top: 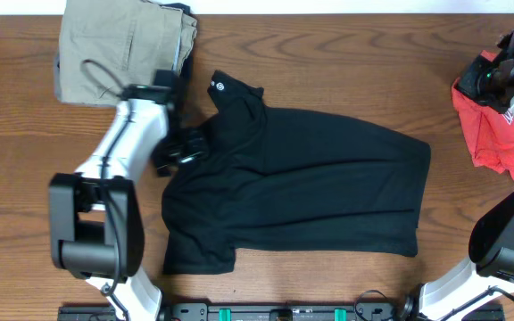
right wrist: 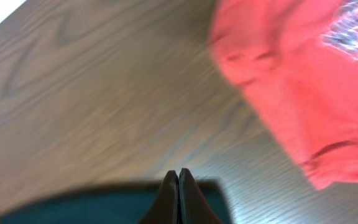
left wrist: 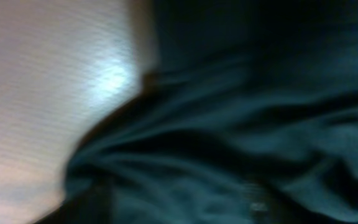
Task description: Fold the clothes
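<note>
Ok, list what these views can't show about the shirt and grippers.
1. Left gripper: overhead, dark against the black shirt; left wrist view blurred, so grasp unclear.
2. Red T-shirt lettering: blurred, cut by right wrist frame edge.
3. Khaki trousers: cut by overhead top edge.

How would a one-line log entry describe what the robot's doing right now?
black shirt: mostly spread on table | left end effector: at shirt's bunched edge, grip unclear | right end effector: shut, near red T-shirt

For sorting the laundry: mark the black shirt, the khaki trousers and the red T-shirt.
black shirt (top: 328, 178), overhead view, middle of its body
khaki trousers (top: 121, 37), overhead view, folded top layer
red T-shirt (top: 484, 134), overhead view, bare lower part
</note>
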### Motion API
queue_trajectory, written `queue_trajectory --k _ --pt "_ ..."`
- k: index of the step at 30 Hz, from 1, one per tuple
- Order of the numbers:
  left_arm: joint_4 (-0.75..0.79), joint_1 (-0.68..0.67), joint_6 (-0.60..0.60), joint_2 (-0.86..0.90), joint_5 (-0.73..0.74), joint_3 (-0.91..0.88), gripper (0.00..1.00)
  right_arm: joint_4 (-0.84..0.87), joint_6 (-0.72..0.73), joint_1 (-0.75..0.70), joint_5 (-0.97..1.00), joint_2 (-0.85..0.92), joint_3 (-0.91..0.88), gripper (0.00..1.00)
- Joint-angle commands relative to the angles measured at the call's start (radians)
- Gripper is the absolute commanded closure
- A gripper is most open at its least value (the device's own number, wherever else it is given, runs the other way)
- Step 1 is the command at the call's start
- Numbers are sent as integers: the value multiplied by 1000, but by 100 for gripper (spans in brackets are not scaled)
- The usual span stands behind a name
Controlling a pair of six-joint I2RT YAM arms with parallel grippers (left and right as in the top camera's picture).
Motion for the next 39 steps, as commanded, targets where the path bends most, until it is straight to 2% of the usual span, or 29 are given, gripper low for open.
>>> queue_trajectory --k 1,4,10,13,16,24,31,39 --pt "52 -73 16 5 9 -2 59 -67 -91 33 -216 3 -3 98" --pt "132 -138 17 5 9 -2 71 -101 -118 83 -218 3 -55 99" --pt "303 -206 35 8 -24 -2 75 -14 -115 220 -193 3 -272 99" --pt "366 -200 36 8 -68 -2 87 54 -49 269 -128 3 -380 99" --pt "417 -188 35 8 -67 -2 92 118 -26 301 -127 3 -463 99" --pt "529 -185 36 67 -67 -2 94 181 16 352 -129 3 -554 99" --pt "577 -184 58 153 -68 -2 94 168 16 358 -129 3 -563 99" --pt "607 -146 58 163 -90 -2 94 153 16 359 -129 3 -564 99"
